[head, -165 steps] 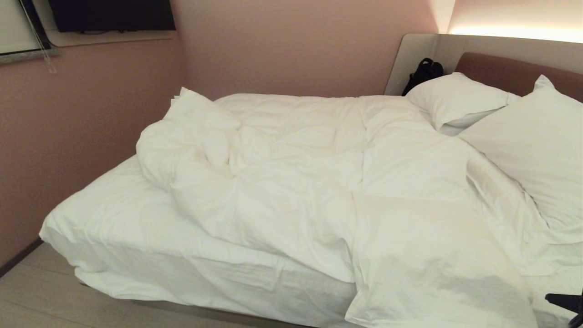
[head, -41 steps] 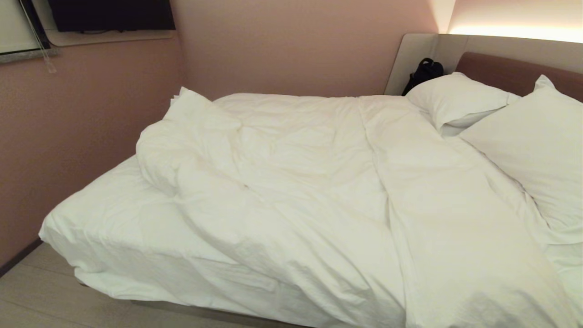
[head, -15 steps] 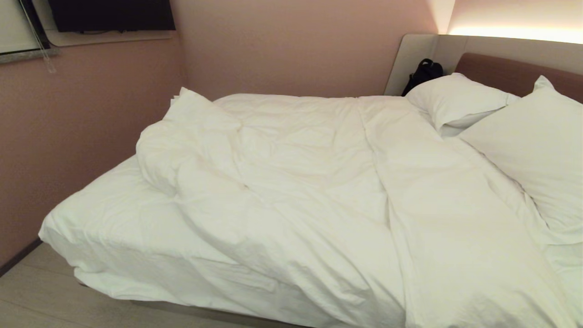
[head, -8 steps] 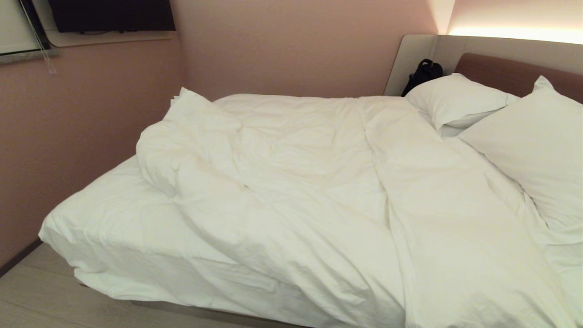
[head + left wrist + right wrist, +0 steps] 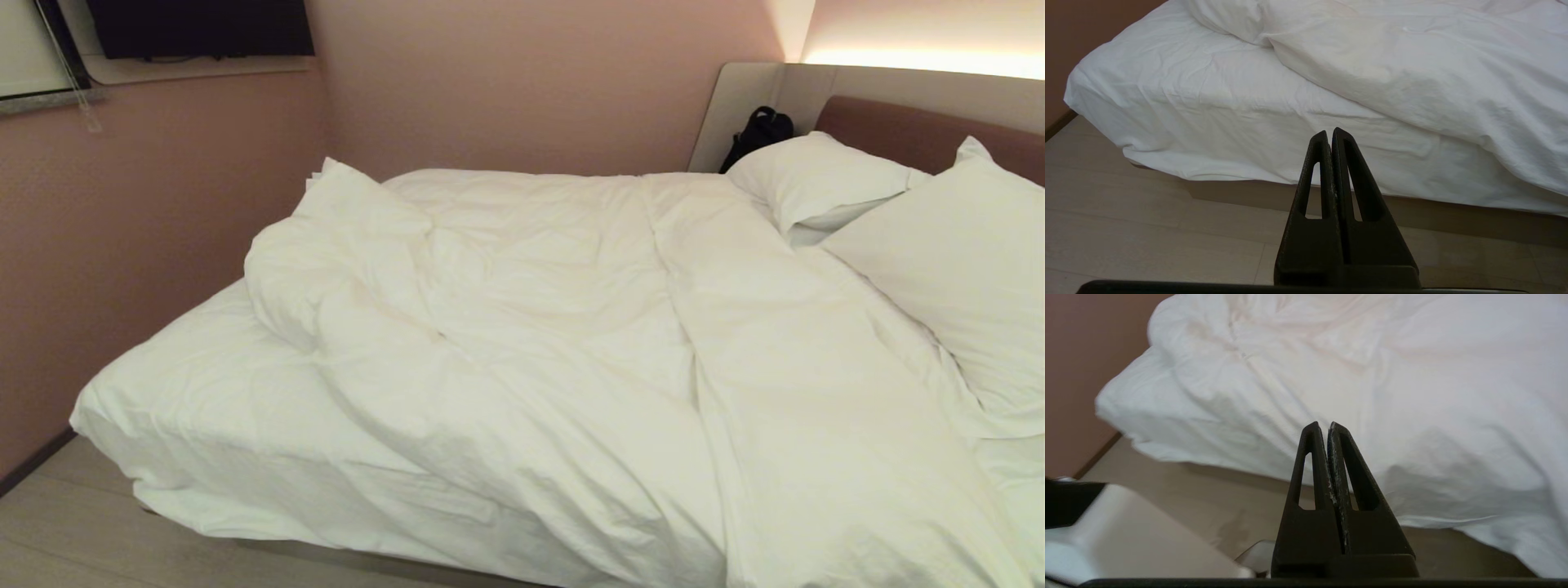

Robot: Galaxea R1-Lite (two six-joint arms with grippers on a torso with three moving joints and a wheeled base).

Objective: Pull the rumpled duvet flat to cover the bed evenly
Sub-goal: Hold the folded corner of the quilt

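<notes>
The puffy white duvet (image 5: 571, 327) lies rumpled across the bed (image 5: 204, 408), bunched into a mound at the far foot corner and hanging over the near side. The sheet at the foot end lies bare. Neither arm shows in the head view. My left gripper (image 5: 1329, 132) is shut and empty, held off the near side of the bed (image 5: 1188, 106) above the floor, with the duvet (image 5: 1412, 73) beyond it. My right gripper (image 5: 1321, 425) is also shut and empty, held off the bed's near side, facing the duvet's (image 5: 1372, 375) hanging edge.
Two white pillows (image 5: 816, 180) (image 5: 963, 261) rest against the brown headboard (image 5: 914, 126), with a black bag (image 5: 759, 131) in the corner. Pink walls close off the far side and the foot end. Wood floor (image 5: 1147, 228) runs along the near side; a pale robot part (image 5: 1126, 535) is below the right gripper.
The head view is unchanged over the last second. Since eleven seconds ago the duvet's near right part has been drawn down smoother over the near side.
</notes>
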